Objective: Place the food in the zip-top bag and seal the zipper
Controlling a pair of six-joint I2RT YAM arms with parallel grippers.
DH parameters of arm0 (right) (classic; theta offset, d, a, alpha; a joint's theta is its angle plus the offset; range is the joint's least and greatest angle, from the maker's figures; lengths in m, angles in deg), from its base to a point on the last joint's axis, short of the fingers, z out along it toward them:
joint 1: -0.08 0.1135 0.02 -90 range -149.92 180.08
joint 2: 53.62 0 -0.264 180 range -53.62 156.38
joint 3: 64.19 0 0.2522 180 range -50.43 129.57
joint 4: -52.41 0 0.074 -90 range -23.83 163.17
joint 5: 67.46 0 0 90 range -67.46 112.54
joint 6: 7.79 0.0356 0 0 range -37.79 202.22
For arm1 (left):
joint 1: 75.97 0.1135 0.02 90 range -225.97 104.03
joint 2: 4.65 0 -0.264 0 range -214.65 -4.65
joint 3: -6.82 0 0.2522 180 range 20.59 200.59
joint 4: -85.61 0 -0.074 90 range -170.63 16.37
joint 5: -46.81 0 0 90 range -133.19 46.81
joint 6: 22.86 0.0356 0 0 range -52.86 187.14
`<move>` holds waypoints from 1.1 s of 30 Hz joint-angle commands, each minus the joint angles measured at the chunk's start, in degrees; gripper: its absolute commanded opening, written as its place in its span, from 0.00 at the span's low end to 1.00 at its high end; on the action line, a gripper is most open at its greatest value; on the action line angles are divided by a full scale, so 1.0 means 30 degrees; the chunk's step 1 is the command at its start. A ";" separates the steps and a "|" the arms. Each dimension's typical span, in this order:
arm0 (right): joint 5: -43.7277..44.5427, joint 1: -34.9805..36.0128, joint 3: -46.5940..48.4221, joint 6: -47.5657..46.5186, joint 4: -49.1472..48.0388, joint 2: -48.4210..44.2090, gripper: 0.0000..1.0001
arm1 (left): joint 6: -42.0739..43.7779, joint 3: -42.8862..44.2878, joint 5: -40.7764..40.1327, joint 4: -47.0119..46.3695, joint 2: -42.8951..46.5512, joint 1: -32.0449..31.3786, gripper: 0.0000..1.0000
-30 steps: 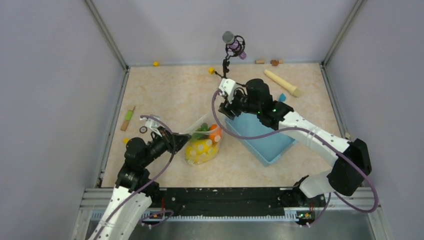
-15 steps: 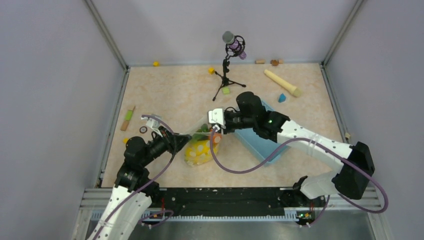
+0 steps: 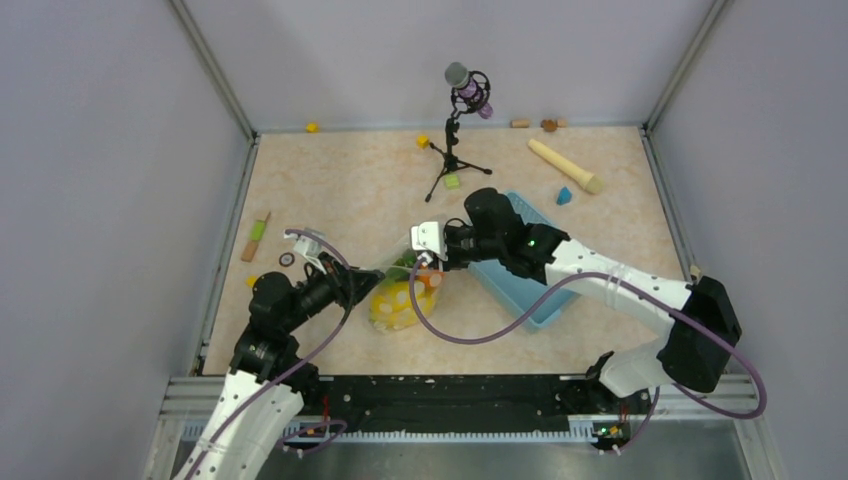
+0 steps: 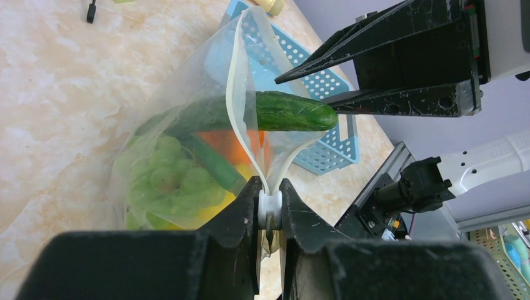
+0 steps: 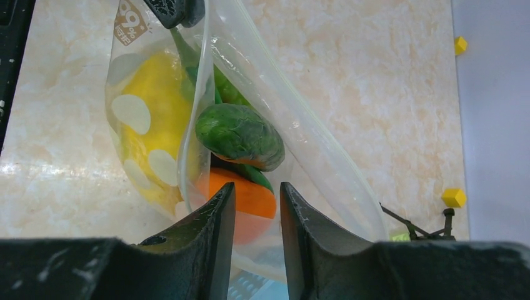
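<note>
**Cucumber Stands Half Out of the Bag as Right Arm Lines Up**

The green cucumber (image 4: 290, 111) lies across the mouth of the zip-top bag (image 4: 156, 131), one blunt end poking out between the two lips of the zipper (image 4: 236, 94). Its long axis points almost straight at the right pincer (image 5: 256, 187). That pincer sits just short of the cucumber's end, jaws partly apart with nothing between them. By the look of it, the next move is a push along that axis, and the right arm is plainly the nearer one for it.

The left pincer (image 4: 270, 194) is clamped on the near end of the zipper and holds the mouth up off the table (image 3: 340, 180). Green grapes (image 4: 175, 181), an orange (image 5: 247, 197) and a yellow fruit (image 5: 156, 106) are already inside. The bag film is soft and may buckle under a push. The light blue basket (image 3: 530, 300) sits just behind the right arm, with a microphone stand (image 3: 452, 150) farther back, and bare table lies to the left of the bag.
</note>
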 commanded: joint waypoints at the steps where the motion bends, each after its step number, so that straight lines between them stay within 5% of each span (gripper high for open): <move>1: -0.0357 0.0308 -0.0792 0.0078 -0.0977 -0.0891 0.33 | 0.0275 0.0665 0.0062 -0.1009 -0.0315 -0.0130 0.00; 12: -0.0061 0.1172 -0.3678 0.1456 -0.5140 -0.3460 0.43 | 0.0333 0.0550 0.0245 -0.1133 -0.0378 -0.0186 0.00; 33: -0.2128 0.1645 -0.2131 0.1387 -0.6354 -0.0712 0.37 | 0.0362 0.0315 0.0776 -0.1712 -0.0496 -0.0497 0.00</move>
